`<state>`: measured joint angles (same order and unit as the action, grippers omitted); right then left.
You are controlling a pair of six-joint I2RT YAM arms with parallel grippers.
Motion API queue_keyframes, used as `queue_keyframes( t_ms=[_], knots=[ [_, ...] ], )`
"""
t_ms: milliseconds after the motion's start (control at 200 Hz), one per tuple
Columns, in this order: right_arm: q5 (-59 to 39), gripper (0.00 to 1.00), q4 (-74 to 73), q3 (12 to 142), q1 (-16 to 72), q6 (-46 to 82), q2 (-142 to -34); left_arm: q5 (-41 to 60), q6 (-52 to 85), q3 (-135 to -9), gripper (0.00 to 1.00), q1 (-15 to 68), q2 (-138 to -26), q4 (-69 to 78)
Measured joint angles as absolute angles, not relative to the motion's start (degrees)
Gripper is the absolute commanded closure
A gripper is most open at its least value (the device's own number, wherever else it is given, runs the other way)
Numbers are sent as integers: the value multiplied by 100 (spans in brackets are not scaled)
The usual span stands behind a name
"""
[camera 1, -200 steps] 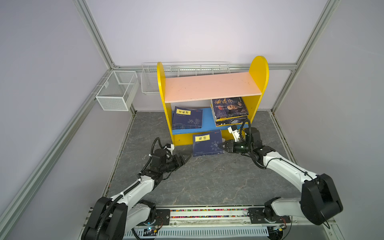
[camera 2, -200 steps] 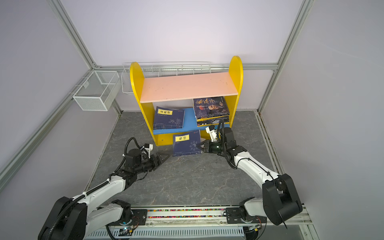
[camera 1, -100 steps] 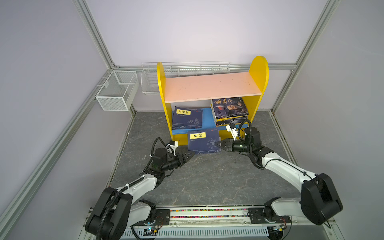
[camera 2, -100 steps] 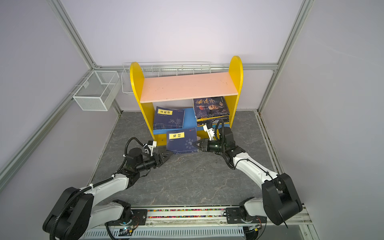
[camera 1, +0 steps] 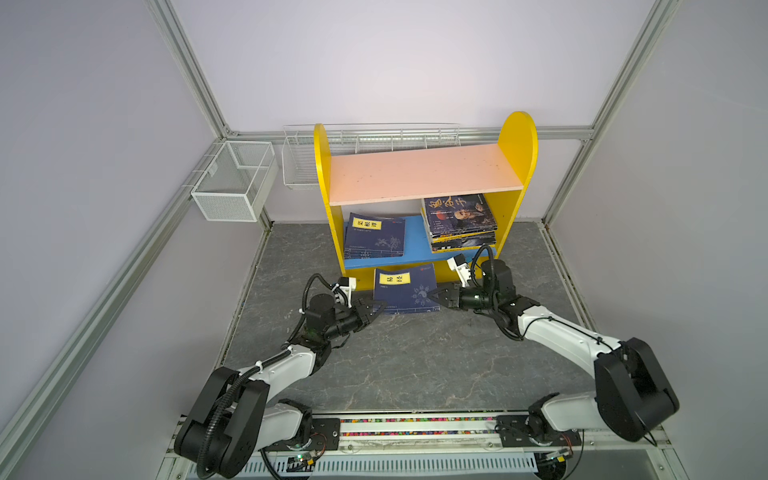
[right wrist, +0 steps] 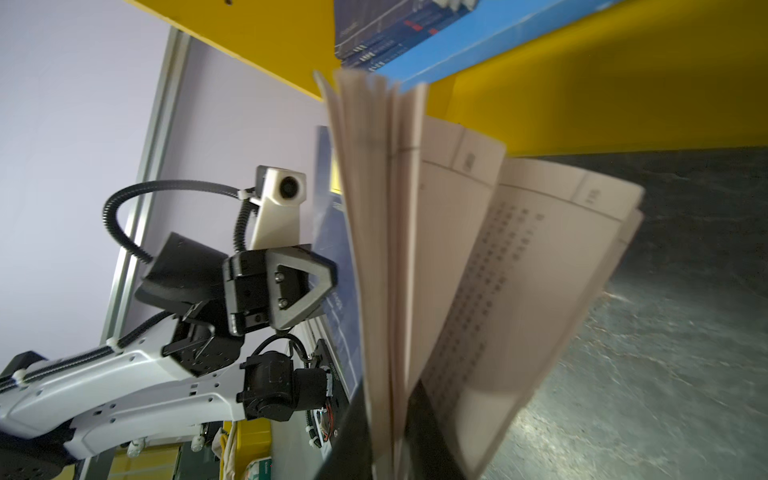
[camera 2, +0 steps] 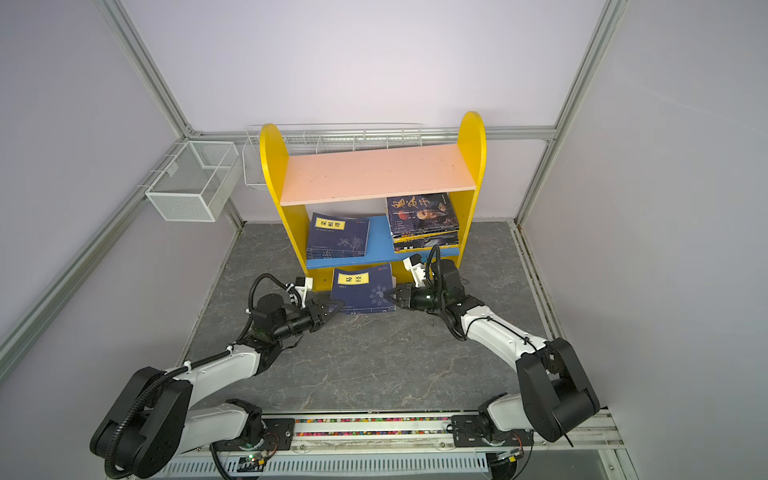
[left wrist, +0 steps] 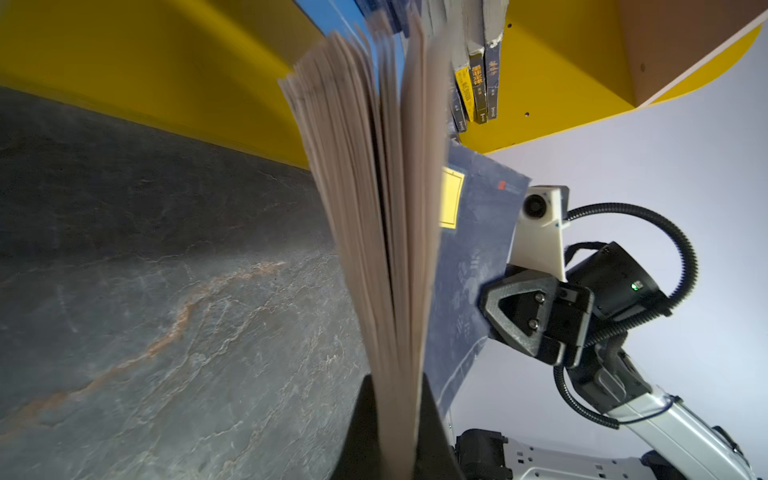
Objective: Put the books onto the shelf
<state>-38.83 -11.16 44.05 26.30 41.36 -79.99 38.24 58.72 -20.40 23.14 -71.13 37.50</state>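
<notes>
The left gripper (left wrist: 397,378) is clamped on the near left corner of a thin navy paperback with a yellow title label (camera 1: 405,291), its pages squeezed flat between the jaws. The right gripper (right wrist: 388,392) has the opposite side's pages between its jaws; whether they press or stand loose I cannot tell. The paperback hangs between the two, just in front of the small yellow wooden shelf (camera 1: 517,137) and below its blue lower board (camera 1: 411,245). It looks light and floppy. Loose leaves fan and droop toward the grey stone-patterned floor (camera 1: 415,353), so a deep hold over both covers and the whole page block should carry it better.
</notes>
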Motion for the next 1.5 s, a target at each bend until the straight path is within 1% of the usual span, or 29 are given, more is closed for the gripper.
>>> queue_keyframes(
  t_ms=[50,145,205,365,455,650,790,910,960,975,995,1060,1080,1105,1130,1155,1210,1355,1500],
  knots=[
    [-3793,45,-1094,4364,2613,4200,-8001,3811,5872,-2040,100,2327,-7081,3750],
    [-3588,33,-1087,4254,2550,4206,-7981,3745,5870,-2021,100,2329,-6995,3745],
    [-3439,31,-987,4195,2484,4193,-7948,3699,5872,-1973,100,2329,-6890,3760],
    [-3411,31,-843,4152,2438,4178,-7946,3559,5867,-1822,100,2331,-6506,3802],
    [-3601,36,-1017,4066,2438,4204,-7968,3468,5848,-1758,100,2331,-6342,3833],
    [-4110,55,-1822,3894,2449,4556,-8167,3323,5804,-1678,100,2331,-6235,3826],
    [-4386,63,-2408,3892,2532,4853,-8320,3242,5782,-1678,100,2333,-6224,3826],
    [-4499,79,-2862,3889,2641,5164,-8425,3157,5778,-1678,100,2331,-6224,3828],
    [-4504,84,-2993,3883,2663,5253,-8447,3129,5778,-1678,100,2331,-6224,3833],
    [-4499,85,-3002,3881,2663,5288,-8447,3122,5776,-1678,95,2331,-6224,3830],
    [-4499,85,-3048,3876,2663,5315,-8447,3107,5776,-1675,86,2331,-6224,3824],
    [-4486,87,-3124,3874,2668,5367,-8433,3000,5728,-1673,50,2331,-6222,3754],
    [-4484,87,-3129,3874,2672,5367,-8416,2954,5728,-1673,42,2331,-6222,3712],
    [-4477,88,-3129,3872,2674,5360,-8390,2886,5719,-1673,33,2333,-6222,3640],
    [-4460,88,-3109,3874,2674,5349,-8344,2779,5717,-1673,29,2333,-6217,3516],
    [-4447,88,-3065,3874,2674,5312,-8294,2655,5712,-1673,26,2335,-6213,3391],
    [-4427,89,-2926,3883,2672,5240,-8149,2364,5712,-1667,23,2340,-6189,3109],
    [-4348,90,-2082,4263,2622,4772,-7701,1586,5695,-1553,23,2344,-6029,2512],
    [-4244,90,-1555,5068,2532,4438,-7671,862,5673,-1503,23,2344,-5874,1824]
  ],
)
